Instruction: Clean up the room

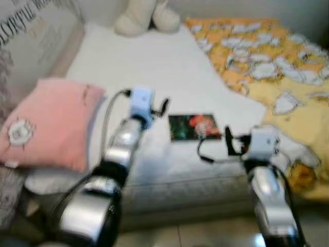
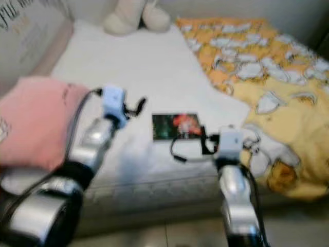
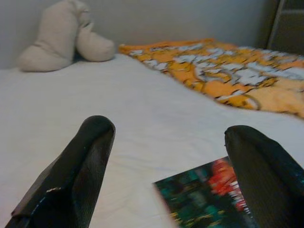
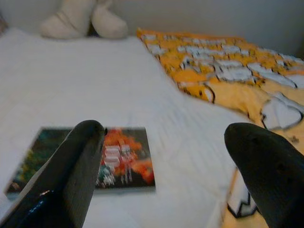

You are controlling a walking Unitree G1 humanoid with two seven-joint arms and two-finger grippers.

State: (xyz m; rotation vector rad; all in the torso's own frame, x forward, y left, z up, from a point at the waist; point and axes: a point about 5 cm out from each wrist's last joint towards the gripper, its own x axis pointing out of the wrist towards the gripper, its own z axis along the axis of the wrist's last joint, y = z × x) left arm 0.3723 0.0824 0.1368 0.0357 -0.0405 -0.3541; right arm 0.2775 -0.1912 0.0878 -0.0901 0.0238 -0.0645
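barely started, by the look of it: book [image 1: 194, 127] flat on white bed [image 1: 154, 72] near its front edge, untouched. left gripper [image 3: 161, 166] and right gripper [image 4: 166, 166] both spread wide, empty, hovering just short of it. yellow blanket [image 1: 267, 62] rumpled alongside, pink pillow [image 1: 49, 123] at left.

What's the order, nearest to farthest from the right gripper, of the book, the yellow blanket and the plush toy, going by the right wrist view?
From the right gripper, whose fingers are spread open:
1. The book, flat on the white bed just ahead, toward the robot's left.
2. The yellow blanket, running along the bed's right side; its near edge rivals the book.
3. The plush toy, at the bed's far end.
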